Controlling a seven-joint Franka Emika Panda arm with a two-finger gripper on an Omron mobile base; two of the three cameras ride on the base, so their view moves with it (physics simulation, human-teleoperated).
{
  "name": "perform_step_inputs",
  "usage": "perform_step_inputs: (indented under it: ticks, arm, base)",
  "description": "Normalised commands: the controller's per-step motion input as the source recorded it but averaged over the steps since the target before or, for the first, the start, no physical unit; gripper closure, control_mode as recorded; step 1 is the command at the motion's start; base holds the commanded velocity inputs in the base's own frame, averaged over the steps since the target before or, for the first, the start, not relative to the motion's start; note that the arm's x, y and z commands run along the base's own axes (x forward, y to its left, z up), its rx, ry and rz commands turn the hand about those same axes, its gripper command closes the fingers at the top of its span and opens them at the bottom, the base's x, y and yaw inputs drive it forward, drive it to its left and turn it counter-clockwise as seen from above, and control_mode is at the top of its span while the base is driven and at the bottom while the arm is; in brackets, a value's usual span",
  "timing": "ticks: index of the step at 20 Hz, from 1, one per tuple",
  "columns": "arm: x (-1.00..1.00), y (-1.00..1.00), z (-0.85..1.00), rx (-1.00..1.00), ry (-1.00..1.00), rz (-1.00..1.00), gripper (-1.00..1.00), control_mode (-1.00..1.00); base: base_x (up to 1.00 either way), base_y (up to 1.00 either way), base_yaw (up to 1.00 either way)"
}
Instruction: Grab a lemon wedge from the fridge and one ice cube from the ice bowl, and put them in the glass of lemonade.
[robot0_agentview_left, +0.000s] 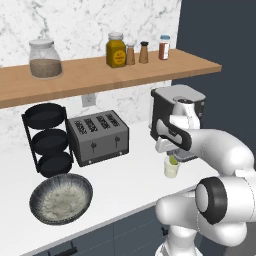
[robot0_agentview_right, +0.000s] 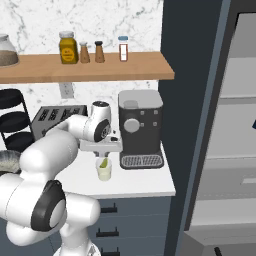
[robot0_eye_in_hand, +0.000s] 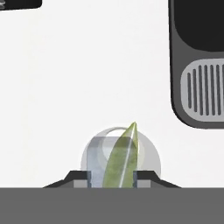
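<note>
I am reading the left base view from left to right. The ice bowl (robot0_agentview_left: 61, 198) is sitting at the near left of the white table (robot0_agentview_left: 135, 175), just in front of a black tiered rack (robot0_agentview_left: 46, 138). A grey toaster (robot0_agentview_left: 98, 136) is standing to the right of the rack, against the marble wall. Further right, the glass of lemonade (robot0_agentview_left: 171, 168) is standing on the table just in front of the coffee machine (robot0_agentview_left: 176, 116).

My pincer (robot0_eye_in_hand: 112, 178) is hanging directly over the glass, pointing down. In the hand view the ice cube is sitting between the two finger tips, and the lemon wedge is standing in the glass below. The tips are sitting close against the ice cube on both sides, so I am noting the pincer as gripping it.

In the right base view the fridge (robot0_agentview_right: 235, 125) is standing open at the far right.
</note>
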Motion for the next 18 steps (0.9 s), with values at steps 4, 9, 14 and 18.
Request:
perform_step_inputs:
  ticks: [4,9,14,18]
  arm:
    - [0.00,0.00,0.00,0.00,0.00,0.00,-1.00,-1.00]
    - [0.00,0.00,0.00,0.00,0.00,0.00,-1.00,-1.00]
    - [0.00,0.00,0.00,0.00,0.00,0.00,-1.00,-1.00]
    - [0.00,0.00,0.00,0.00,0.00,0.00,-1.00,-1.00]
  base:
    - [0.00,0.00,0.00]
    - [0.00,0.00,0.00]
    - [0.00,0.00,0.00]
    - [0.00,0.00,0.00]
